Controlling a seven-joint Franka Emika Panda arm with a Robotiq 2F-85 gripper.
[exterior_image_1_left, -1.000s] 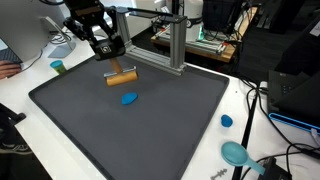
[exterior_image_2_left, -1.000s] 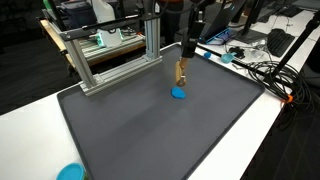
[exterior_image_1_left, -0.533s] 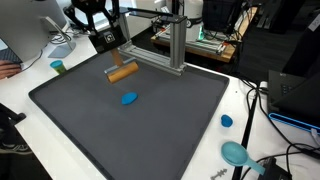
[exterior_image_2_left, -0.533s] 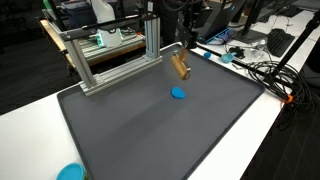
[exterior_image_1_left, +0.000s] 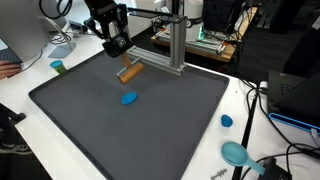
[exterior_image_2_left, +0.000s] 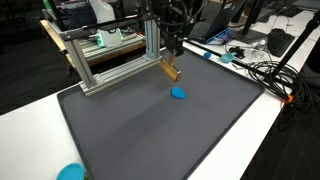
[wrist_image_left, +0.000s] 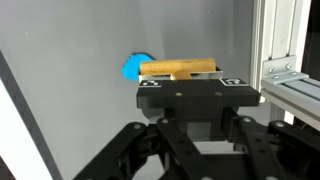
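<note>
Wrist view shows us the grey mat (wrist_image_left: 60, 110), the aluminium frame (wrist_image_left: 285, 60) alongside, and our gripper (wrist_image_left: 190, 85) pinching the wooden roller (wrist_image_left: 180, 68). The roller was already held above the mat a second ago; it is still airborne, past the blue disc (wrist_image_left: 135, 66).

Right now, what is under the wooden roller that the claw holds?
The dark mat lies below the wooden roller in the claw. In the wrist view a blue disc peeks past its end; part of it is covered.
</note>
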